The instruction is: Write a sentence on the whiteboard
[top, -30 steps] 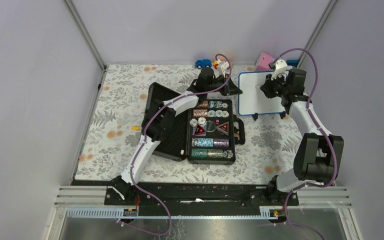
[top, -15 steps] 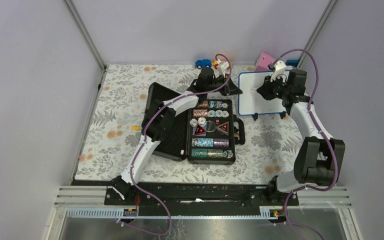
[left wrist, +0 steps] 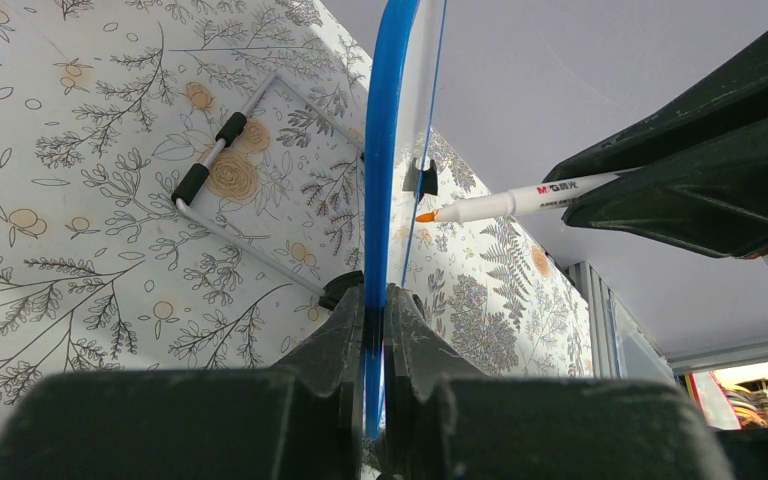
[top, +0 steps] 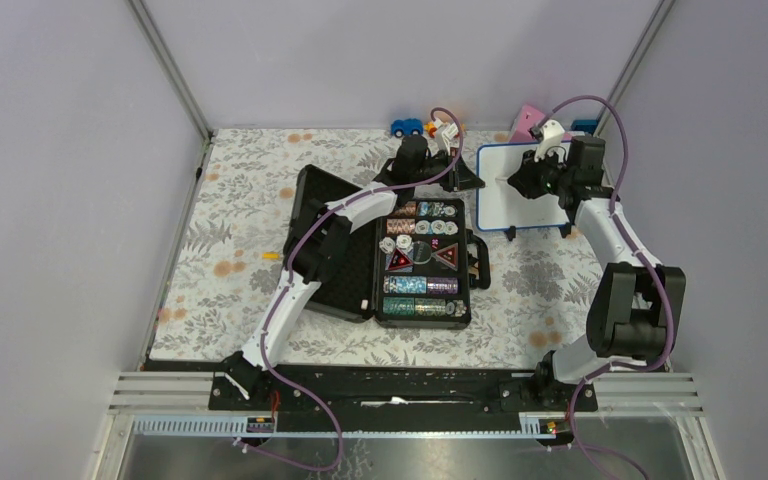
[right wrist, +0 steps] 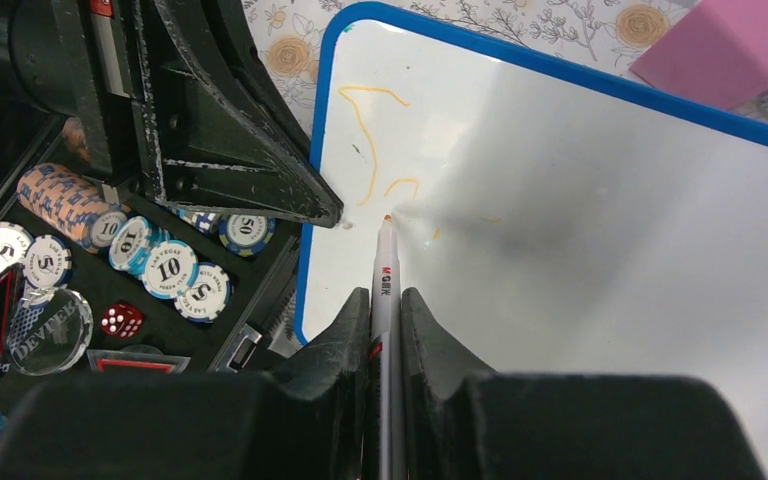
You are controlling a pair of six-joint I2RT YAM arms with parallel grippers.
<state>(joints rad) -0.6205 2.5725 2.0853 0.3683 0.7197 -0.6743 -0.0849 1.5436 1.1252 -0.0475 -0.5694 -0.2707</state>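
Whiteboard (top: 505, 205) sits far right on the table (top: 240, 200), just right of the open poker chip case (top: 425, 262), with the pink wedge (top: 528, 117) behind it. Left gripper (left wrist: 375, 300) is clamped on its blue left edge. Right gripper (right wrist: 385, 300) is pinched on a white marker (right wrist: 384, 250), orange tip at the board face; contact unclear. Faint orange strokes (right wrist: 365, 150) lie near the clamped edge.

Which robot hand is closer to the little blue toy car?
Left. The left gripper, clamping the blue-framed whiteboard, sits right of the small blue toy car; the right gripper, holding a white marker, is farther right, across the board.
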